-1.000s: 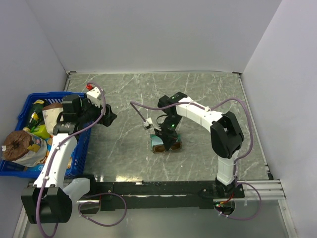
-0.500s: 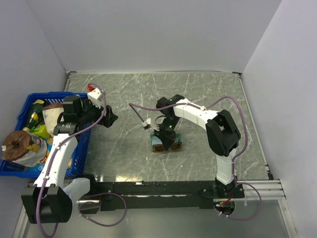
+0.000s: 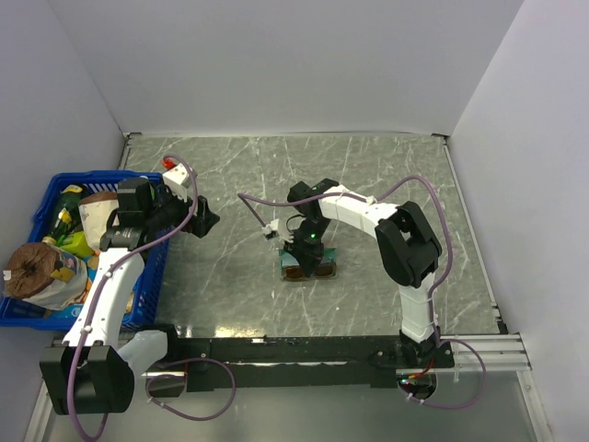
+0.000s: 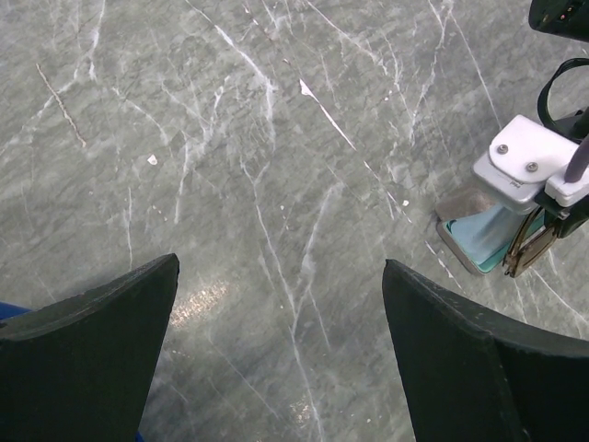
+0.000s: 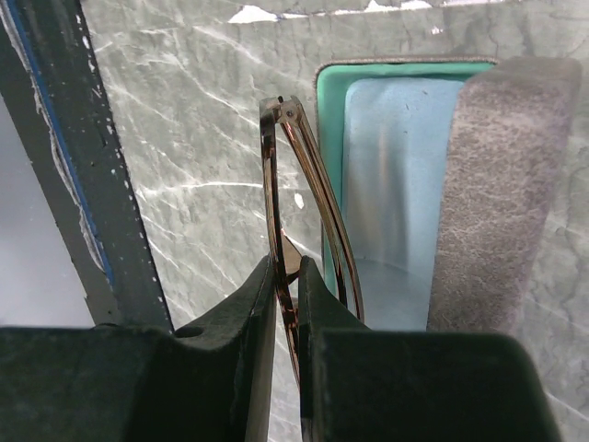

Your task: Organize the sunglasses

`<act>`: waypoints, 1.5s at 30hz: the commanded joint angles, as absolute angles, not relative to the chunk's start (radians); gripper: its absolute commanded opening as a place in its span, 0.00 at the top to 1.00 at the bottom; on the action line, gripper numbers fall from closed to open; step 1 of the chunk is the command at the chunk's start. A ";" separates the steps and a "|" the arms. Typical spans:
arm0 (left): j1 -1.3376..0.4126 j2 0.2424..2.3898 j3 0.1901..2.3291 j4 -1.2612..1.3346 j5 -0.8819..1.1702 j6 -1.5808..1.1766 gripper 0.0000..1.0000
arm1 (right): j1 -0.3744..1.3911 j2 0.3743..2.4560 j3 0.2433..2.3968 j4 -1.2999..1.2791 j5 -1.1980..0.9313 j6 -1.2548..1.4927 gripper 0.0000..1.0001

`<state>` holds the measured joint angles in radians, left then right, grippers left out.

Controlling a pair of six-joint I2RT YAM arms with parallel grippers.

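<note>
My right gripper [image 5: 287, 276] is shut on the sunglasses [image 5: 279, 175], pinching the thin brown frame edge-on; the folded temple arms curve beside it. They hang at the left rim of the open grey-brown case [image 5: 502, 184], whose teal lining holds a light blue cloth [image 5: 391, 184]. In the top view the right gripper [image 3: 309, 247] holds the sunglasses [image 3: 310, 271] over the case [image 3: 288, 265] at mid-table. My left gripper [image 3: 204, 221] is open and empty, left of the case. In its wrist view the left gripper [image 4: 281, 304] is over bare table, and the case [image 4: 479, 241] shows at the right edge.
A blue basket [image 3: 92, 175] full of packets and bottles stands at the left table edge, beside the left arm. A purple cable [image 3: 253, 203] loops from the right arm over the table just left of the case. White walls close the table at the back and sides.
My right gripper has moved slightly left and nearer with the sunglasses, settling them lower over the case. The left arm has not moved.
</note>
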<state>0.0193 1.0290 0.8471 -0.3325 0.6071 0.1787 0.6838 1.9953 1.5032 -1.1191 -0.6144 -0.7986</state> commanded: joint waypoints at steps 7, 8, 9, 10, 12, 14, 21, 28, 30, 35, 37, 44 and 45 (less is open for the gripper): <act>0.025 1.031 0.842 -0.293 0.644 0.181 0.04 | 0.686 1.990 1.493 -1.068 -0.584 -0.742 1.00; 0.025 1.031 0.842 -0.293 0.644 0.181 0.04 | 0.686 1.991 1.494 -1.066 -0.587 -0.742 1.00; 0.025 1.032 0.842 -0.293 0.644 0.181 0.03 | 0.686 1.991 1.494 -1.065 -0.586 -0.739 1.00; 0.025 1.031 0.842 -0.293 0.647 0.183 0.04 | 0.686 1.991 1.494 -1.063 -0.586 -0.738 1.00; 0.025 1.031 0.842 -0.293 0.649 0.181 0.04 | 0.686 1.996 1.496 -1.063 -0.587 -0.733 1.00; 0.025 1.029 0.841 -0.293 0.647 0.181 0.04 | 0.686 2.002 1.496 -1.062 -0.583 -0.727 1.00; 0.025 1.031 0.839 -0.290 0.649 0.184 0.03 | 0.686 2.008 1.494 -1.062 -0.578 -0.726 1.00; 0.026 1.034 0.839 -0.291 0.649 0.184 0.03 | 0.684 2.017 1.490 -1.058 -0.572 -0.719 1.00; 0.025 1.034 0.839 -0.293 0.650 0.184 0.04 | 0.684 2.020 1.489 -1.057 -0.572 -0.716 1.00; 0.025 1.034 0.838 -0.291 0.652 0.184 0.04 | 0.686 2.028 1.491 -1.055 -0.572 -0.709 1.00; 0.025 1.032 0.838 -0.291 0.650 0.186 0.04 | 0.684 2.031 1.491 -1.058 -0.571 -0.707 1.00; 0.025 1.031 0.836 -0.291 0.653 0.184 0.03 | 0.686 2.034 1.489 -1.063 -0.568 -0.707 1.00; 0.025 1.031 0.836 -0.291 0.652 0.186 0.04 | 0.687 2.034 1.491 -1.062 -0.569 -0.707 1.00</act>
<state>0.0193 1.0325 0.8387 -0.3256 0.6239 0.1791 0.6838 2.0205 1.4967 -1.0588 -0.5762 -0.7212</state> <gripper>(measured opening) 0.967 0.154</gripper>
